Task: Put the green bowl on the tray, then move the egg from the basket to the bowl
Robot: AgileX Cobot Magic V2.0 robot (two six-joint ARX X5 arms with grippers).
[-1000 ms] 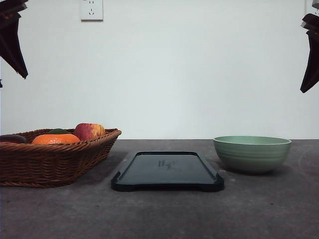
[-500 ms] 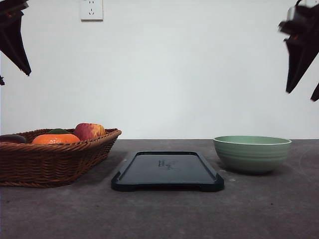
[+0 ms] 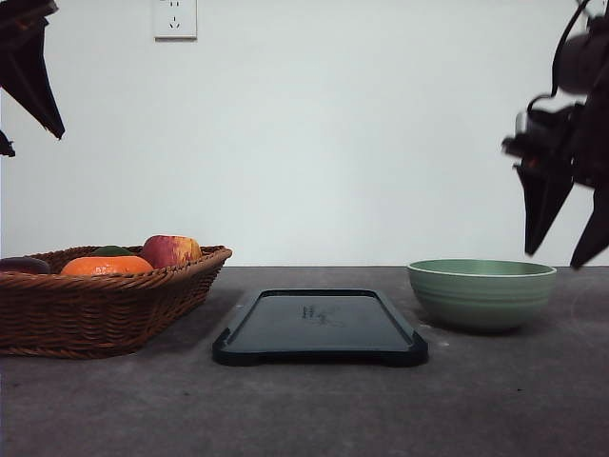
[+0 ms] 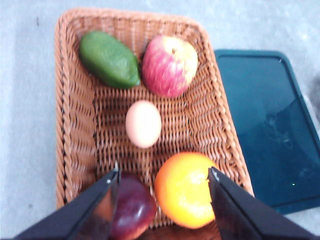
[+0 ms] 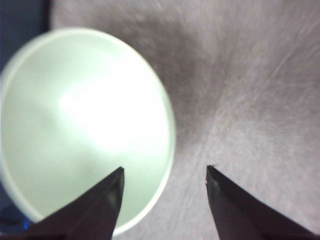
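Observation:
The green bowl (image 3: 481, 293) stands on the table right of the tray (image 3: 320, 326), which carries nothing. My right gripper (image 3: 557, 257) hangs open just above the bowl's right rim. In the right wrist view the bowl (image 5: 85, 125) lies below, and its rim edge falls between the spread fingers of the right gripper (image 5: 164, 171). The egg (image 4: 143, 123) lies in the middle of the basket (image 4: 75, 125). High over the basket (image 3: 95, 309) my left gripper (image 3: 31, 141) is open with nothing in it, seen also as the left gripper (image 4: 164, 172) in its wrist view.
The basket also holds an apple (image 4: 170, 65), a green fruit (image 4: 109, 59), an orange (image 4: 186, 190) and a dark red fruit (image 4: 131, 210). The tray (image 4: 265, 125) lies close beside the basket. A wall socket (image 3: 175, 18) sits on the back wall.
My right gripper has come down and moved left, from the upper right corner to just above the bowl's right rim. The left gripper has barely shifted.

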